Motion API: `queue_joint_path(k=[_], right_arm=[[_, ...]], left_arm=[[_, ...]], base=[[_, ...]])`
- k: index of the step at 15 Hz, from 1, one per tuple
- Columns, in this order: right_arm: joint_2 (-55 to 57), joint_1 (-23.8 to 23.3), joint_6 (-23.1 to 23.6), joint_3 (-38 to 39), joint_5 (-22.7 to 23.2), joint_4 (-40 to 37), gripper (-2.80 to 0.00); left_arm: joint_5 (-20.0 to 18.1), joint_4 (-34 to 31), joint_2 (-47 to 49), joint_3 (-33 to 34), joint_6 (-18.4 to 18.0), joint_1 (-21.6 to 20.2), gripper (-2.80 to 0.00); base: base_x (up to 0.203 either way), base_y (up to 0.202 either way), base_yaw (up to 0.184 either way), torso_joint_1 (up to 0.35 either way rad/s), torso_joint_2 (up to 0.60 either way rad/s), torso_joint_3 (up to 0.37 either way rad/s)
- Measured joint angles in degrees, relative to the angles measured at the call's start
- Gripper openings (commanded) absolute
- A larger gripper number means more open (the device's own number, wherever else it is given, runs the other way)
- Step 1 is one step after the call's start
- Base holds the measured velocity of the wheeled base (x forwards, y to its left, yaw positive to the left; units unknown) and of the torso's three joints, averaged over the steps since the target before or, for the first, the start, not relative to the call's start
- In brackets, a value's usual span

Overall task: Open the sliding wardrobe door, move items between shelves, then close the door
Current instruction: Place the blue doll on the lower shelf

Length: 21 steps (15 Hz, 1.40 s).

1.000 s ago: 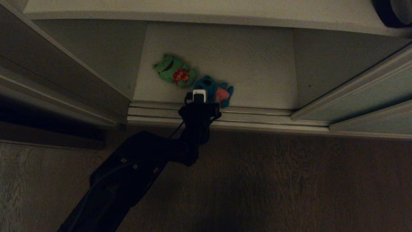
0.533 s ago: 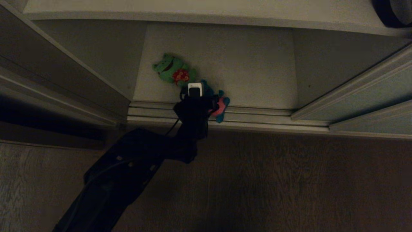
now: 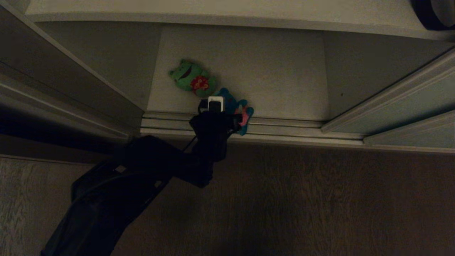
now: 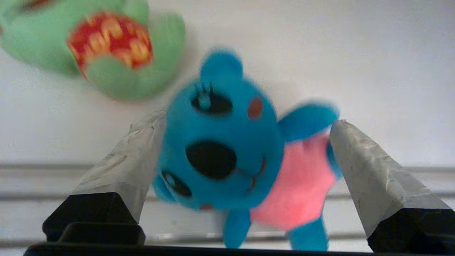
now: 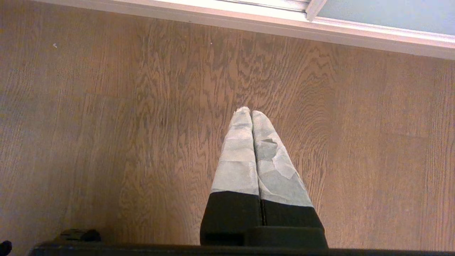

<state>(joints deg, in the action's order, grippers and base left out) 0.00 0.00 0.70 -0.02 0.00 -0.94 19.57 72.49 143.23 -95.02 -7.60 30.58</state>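
A blue plush toy (image 4: 227, 142) with a pink belly is seen at the front edge of the off-white bottom shelf (image 3: 284, 71), partly over that edge. A green plush toy (image 3: 192, 79) with red lies just behind it. The grey-green sliding door (image 3: 408, 103) is slid aside, right.

Dim, shadowy head view; bright wrist views, nearby toys blurred.

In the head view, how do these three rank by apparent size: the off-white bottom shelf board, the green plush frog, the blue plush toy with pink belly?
1. Off-white bottom shelf board, clearly largest.
2. Green plush frog.
3. Blue plush toy with pink belly; the left arm hides part of it, so places two and three are unsure.
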Motion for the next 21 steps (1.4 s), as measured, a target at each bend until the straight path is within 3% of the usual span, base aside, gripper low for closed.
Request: queue_joint_path(k=[3, 4, 7, 10, 13, 21], right_arm=[[0.0, 0.0, 0.01, 0.0, 0.0, 0.0, -2.8], [0.0, 0.0, 0.01, 0.0, 0.0, -0.02, -2.8], [0.0, 0.0, -0.02, 0.0, 0.0, -0.02, -2.8], [0.0, 0.0, -0.02, 0.0, 0.0, -0.02, -2.8], [0.0, 0.0, -0.02, -0.01, 0.0, 0.0, -2.8], [0.0, 0.0, 0.01, 0.0, 0.0, -0.01, -2.8]], left_arm=[[0.02, -0.41, -3.71, 3.94, 0.47, 0.53, 0.0], [-0.04, -1.24, -5.54, 7.41, 0.76, 1.16, -2.8], [-0.38, -5.0, -10.63, 15.39, 1.74, 2.86, -2.8], [-1.15, -15.98, -14.61, 19.75, 5.9, 3.23, -2.8], [-4.52, -25.45, -15.22, 20.01, 8.9, 2.76, -2.8], [-7.14, -31.9, -7.27, 11.9, 9.27, 0.76, -2.8]], base=[[0.0, 0.0, 0.0, 0.0, 0.0, 0.0], [0.0, 0.0, 0.0, 0.0, 0.0, 0.0], [0.0, 0.0, 0.0, 0.0, 0.0, 0.0], [0.0, 0.0, 0.0, 0.0, 0.0, 0.0], [0.0, 0.0, 0.0, 0.0, 0.0, 0.0], [0.0, 0.0, 0.0, 0.0, 0.0, 0.0]])
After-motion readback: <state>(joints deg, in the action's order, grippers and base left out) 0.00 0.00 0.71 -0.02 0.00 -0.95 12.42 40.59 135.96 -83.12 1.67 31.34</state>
